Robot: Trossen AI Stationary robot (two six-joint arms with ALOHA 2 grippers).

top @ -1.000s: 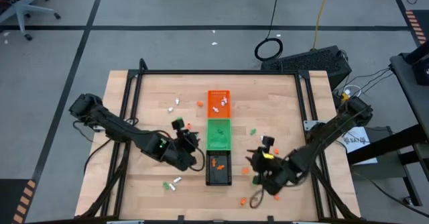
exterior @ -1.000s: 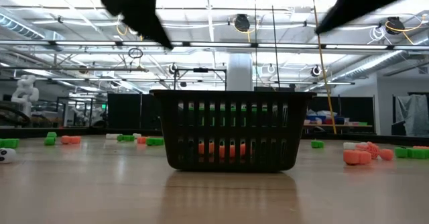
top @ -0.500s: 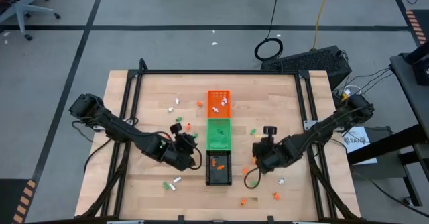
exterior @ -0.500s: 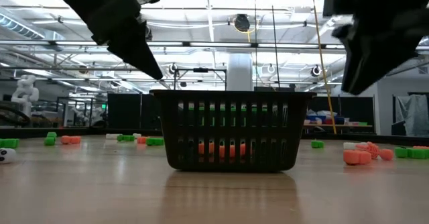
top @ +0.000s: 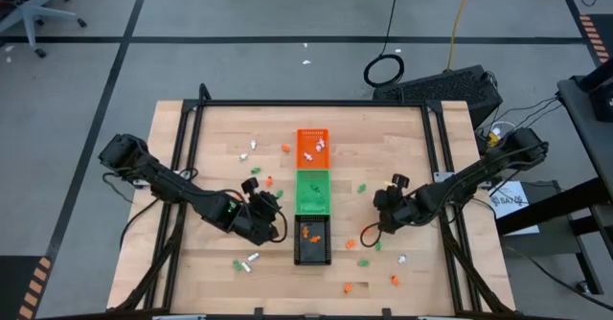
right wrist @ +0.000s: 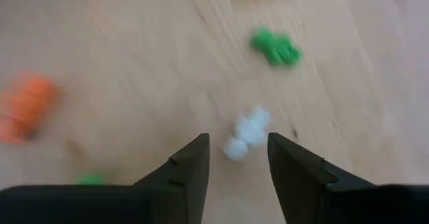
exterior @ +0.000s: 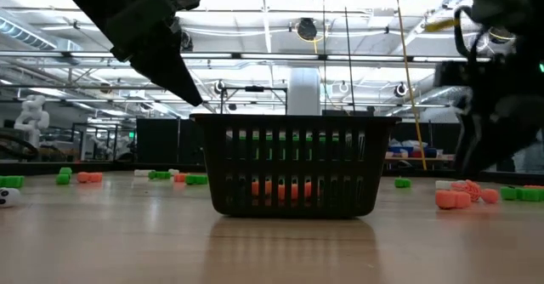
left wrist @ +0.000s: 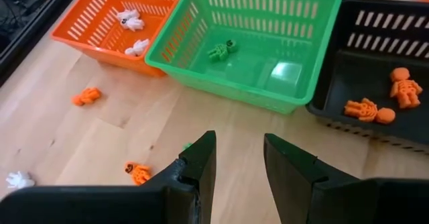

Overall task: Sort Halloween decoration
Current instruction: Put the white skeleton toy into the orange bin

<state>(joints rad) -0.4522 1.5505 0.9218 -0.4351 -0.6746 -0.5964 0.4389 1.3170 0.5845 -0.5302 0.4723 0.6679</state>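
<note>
Left hand point(left wrist: 238, 158) hovers with fingers parted and empty just short of the green tray point(left wrist: 249, 43); right hand point(right wrist: 238, 158) likewise parted and empty, white trinket point(right wrist: 247, 131) on the surface point(top: 211, 148) just ahead of its fingertips; green trinket point(right wrist: 275, 47) farther ahead.

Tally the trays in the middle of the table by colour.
orange tray: 1
green tray: 1
black tray: 1
Total: 3
</note>
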